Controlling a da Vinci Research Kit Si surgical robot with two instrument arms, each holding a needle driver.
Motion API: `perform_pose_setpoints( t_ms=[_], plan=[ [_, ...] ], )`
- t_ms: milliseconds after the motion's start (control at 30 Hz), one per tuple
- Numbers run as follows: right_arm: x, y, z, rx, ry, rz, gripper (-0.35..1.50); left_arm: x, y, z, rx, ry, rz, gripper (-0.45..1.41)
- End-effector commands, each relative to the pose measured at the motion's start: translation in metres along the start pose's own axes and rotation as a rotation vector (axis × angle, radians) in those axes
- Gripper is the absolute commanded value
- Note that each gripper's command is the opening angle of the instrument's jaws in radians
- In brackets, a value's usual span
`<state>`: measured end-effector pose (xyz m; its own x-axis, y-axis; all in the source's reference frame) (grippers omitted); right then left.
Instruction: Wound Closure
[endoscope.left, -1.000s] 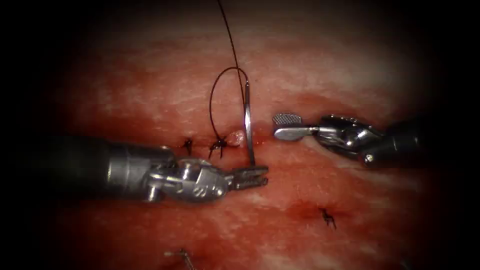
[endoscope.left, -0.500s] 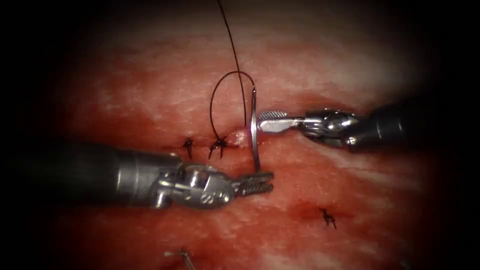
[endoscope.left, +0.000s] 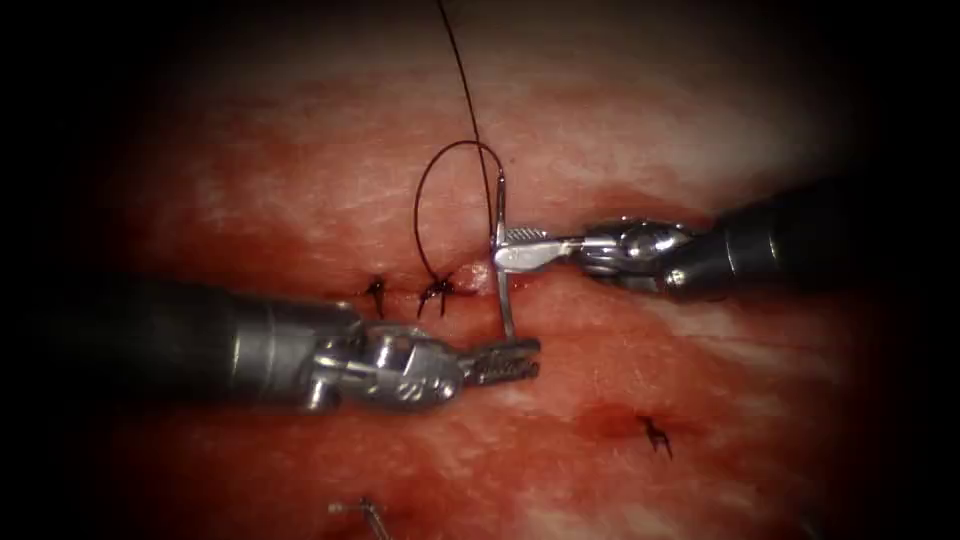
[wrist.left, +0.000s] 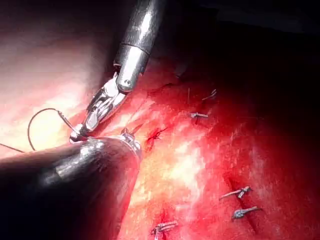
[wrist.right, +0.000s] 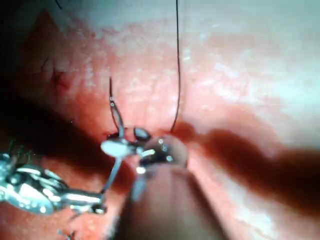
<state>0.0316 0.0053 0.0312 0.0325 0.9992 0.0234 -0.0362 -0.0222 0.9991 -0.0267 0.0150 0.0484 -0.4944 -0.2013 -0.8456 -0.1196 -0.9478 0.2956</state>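
The curved needle (endoscope.left: 505, 300) stands upright over the cut (endoscope.left: 590, 290), free of the tissue (endoscope.left: 300, 180). My left tool (endoscope.left: 510, 362) comes in from the left, below the cut, and is shut on the needle's lower end. My right tool (endoscope.left: 503, 249) reaches in from the right. Its jaws are slightly apart on either side of the needle's middle. Dark thread (endoscope.left: 425, 200) loops from the needle's upper end down to a knotted stitch (endoscope.left: 437, 291), and another strand runs up out of view. In the right wrist view the needle (wrist.right: 116, 112) crosses my right tool (wrist.right: 117, 146).
A second stitch (endoscope.left: 376, 290) sits left of the knotted one, and another stitch (endoscope.left: 655, 434) lies lower right. A cut thread end (endoscope.left: 365, 512) lies at the bottom. Red fluid wets the tissue around the cut. Several stitches (wrist.left: 240, 192) show in the left wrist view.
My right tool has moved left from well clear of the needle until its jaws straddle the needle's middle. My left tool kept hold of the needle's lower end and shifted only slightly.
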Motion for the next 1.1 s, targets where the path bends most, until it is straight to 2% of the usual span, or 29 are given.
perform_pose_setpoints(
  t_ms=[33,233,300,367,400,433,467,500,567,700,733,767,867,900,1000,1100],
  plan=[
    [-0.0005,0.0006,0.0006,-0.001,0.002,0.000,0.78,-0.0001,0.0005,0.0006,0.000,-0.002,-0.002,-0.45],
    [-0.0004,0.0009,0.0013,-0.003,0.006,-0.002,0.71,0.0002,0.0006,0.0005,-0.002,-0.005,-0.002,-0.45],
    [-0.0004,0.0009,0.0014,-0.004,0.007,-0.002,0.66,0.0002,0.0006,0.0005,-0.002,-0.005,-0.002,-0.45],
    [-0.0004,0.0009,0.0014,-0.004,0.007,-0.002,0.52,0.0002,0.0006,0.0005,-0.002,-0.005,-0.002,-0.45],
    [-0.0004,0.0009,0.0014,-0.004,0.007,-0.002,0.44,0.0002,0.0006,0.0005,-0.002,-0.005,-0.002,-0.45],
    [-0.0004,0.0009,0.0013,-0.007,0.002,0.034,0.19,0.0002,0.0006,0.0005,-0.002,-0.005,-0.002,-0.45],
    [-0.0005,0.0009,0.0013,-0.001,-0.020,0.092,-0.22,0.0002,0.0006,0.0005,-0.002,-0.005,-0.002,-0.45],
    [-0.0006,0.0009,0.0013,-0.005,-0.054,0.150,-0.35,0.0002,0.0006,0.0005,-0.002,-0.005,-0.002,-0.45],
    [-0.0010,0.0011,0.0014,-0.051,-0.078,0.153,-0.35,0.0002,0.0006,0.0005,-0.002,-0.005,-0.002,-0.45],
    [-0.0011,0.0018,0.0014,-0.054,-0.080,0.131,-0.35,0.0002,0.0004,0.0002,-0.005,-0.002,-0.003,-0.45],
    [-0.0010,0.0019,0.0013,-0.056,-0.083,0.119,-0.35,0.0001,0.0003,0.0000,-0.005,-0.001,0.002,-0.38],
    [-0.0006,0.0022,0.0009,-0.051,-0.074,0.101,-0.35,0.0002,-0.0001,-0.0003,-0.010,0.003,-0.083,0.59],
    [-0.0002,0.0024,0.0005,-0.047,-0.052,0.055,-0.35,0.0002,-0.0005,-0.0008,-0.016,0.008,-0.187,0.61],
    [-0.0001,0.0025,0.0003,-0.042,-0.039,0.037,-0.35,0.0002,-0.0007,-0.0011,-0.019,0.010,-0.236,0.44],
    [0.0004,0.0028,0.0000,-0.033,0.003,-0.027,-0.35,0.0004,-0.0010,-0.0019,-0.023,0.009,-0.345,0.57],
    [0.0008,0.0031,-0.0004,-0.023,0.046,-0.143,-0.35,0.0004,-0.0009,-0.0028,-0.057,0.024,-0.395,0.59]
  ],
)
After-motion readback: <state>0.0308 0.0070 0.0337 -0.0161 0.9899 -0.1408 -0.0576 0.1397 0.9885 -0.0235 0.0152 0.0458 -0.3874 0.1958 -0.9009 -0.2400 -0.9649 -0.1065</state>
